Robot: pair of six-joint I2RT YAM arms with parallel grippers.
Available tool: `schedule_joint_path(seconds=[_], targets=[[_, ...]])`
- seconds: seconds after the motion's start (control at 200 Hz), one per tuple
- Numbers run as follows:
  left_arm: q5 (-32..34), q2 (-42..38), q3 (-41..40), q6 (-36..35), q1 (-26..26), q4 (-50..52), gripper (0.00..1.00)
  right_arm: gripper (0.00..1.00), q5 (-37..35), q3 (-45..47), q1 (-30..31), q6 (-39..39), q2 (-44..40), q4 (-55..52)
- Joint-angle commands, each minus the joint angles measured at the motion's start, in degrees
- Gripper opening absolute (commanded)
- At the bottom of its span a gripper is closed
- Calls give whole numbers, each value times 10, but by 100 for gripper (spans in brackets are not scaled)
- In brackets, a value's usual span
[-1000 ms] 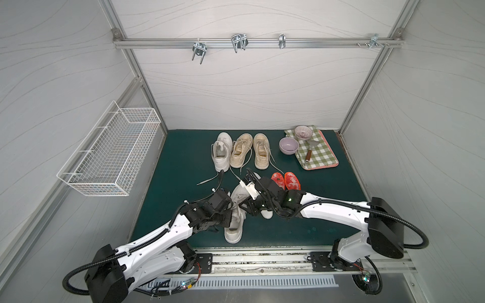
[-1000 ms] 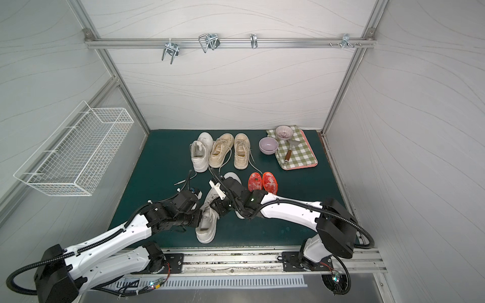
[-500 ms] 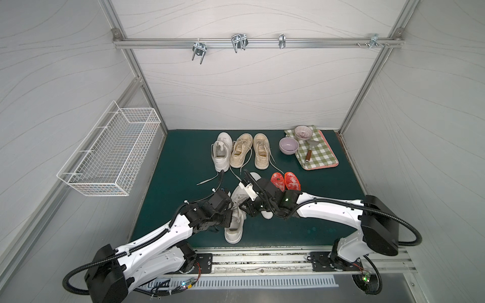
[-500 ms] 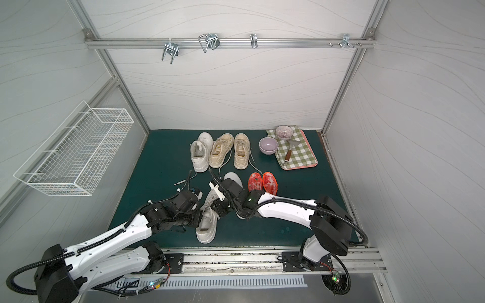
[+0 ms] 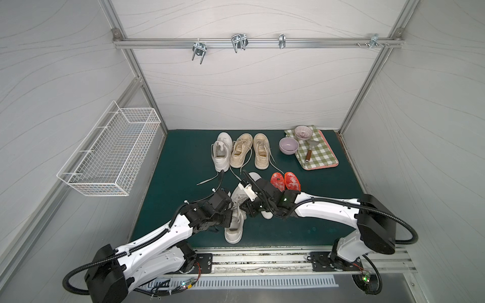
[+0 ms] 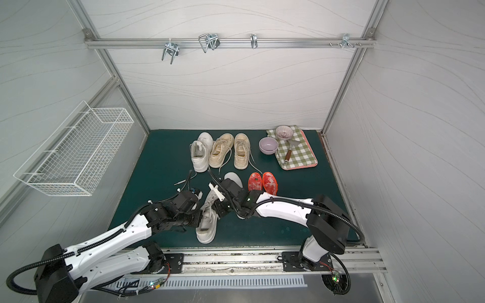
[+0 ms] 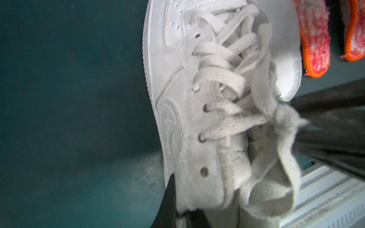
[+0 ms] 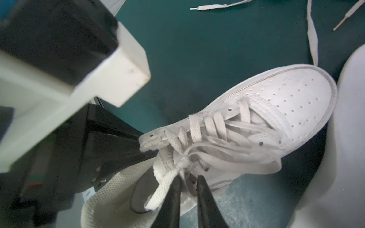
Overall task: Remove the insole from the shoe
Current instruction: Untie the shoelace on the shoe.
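Since a second ago, we see the right arm drawn a little further in toward the white sneaker, and the jaws of the right gripper now stand much closer together; the left arm and the sneaker have not shifted. We look for writing first. Small dark letters run down the sneaker's tongue in the right wrist view, too blurred to read. A curved stitched emblem marks its side in the left wrist view. The dark labels inside the two beige sneakers at the back of the green mat are too small to make out. Both arms reach low from the front rail and meet over the sneaker, the left from its left side, the right from its right side with the elbow raised. The left gripper is clamped on the top of the sneaker's eyelet flap. Between the right gripper's dark fingers we see a narrow gap, with the opposite edge of the opening there and a lace end beside them; we cannot tell whether they pinch anything. The grey insole lies inside the sneaker, seen through the opening. The sneaker stands near the mat's front edge, toe toward the back wall, just beside a loose white insole and near two red insoles.
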State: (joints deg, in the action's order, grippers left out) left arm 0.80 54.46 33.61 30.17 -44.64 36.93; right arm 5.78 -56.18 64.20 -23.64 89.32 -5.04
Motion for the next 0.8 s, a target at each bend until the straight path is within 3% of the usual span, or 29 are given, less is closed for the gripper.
schedule_joint_path(seconds=[0.0, 0.275, 0.795], targets=[[-4, -10, 11, -1, -4, -47, 0, 13, 7, 3, -1, 7, -7, 2], [44, -19, 11, 21, -4, -23, 0, 0, -10, 18, -1, 6, -29, -10], [149, -39, 10, 65, -1, 35, 0, 0, -60, 63, -2, -23, -58, -32]])
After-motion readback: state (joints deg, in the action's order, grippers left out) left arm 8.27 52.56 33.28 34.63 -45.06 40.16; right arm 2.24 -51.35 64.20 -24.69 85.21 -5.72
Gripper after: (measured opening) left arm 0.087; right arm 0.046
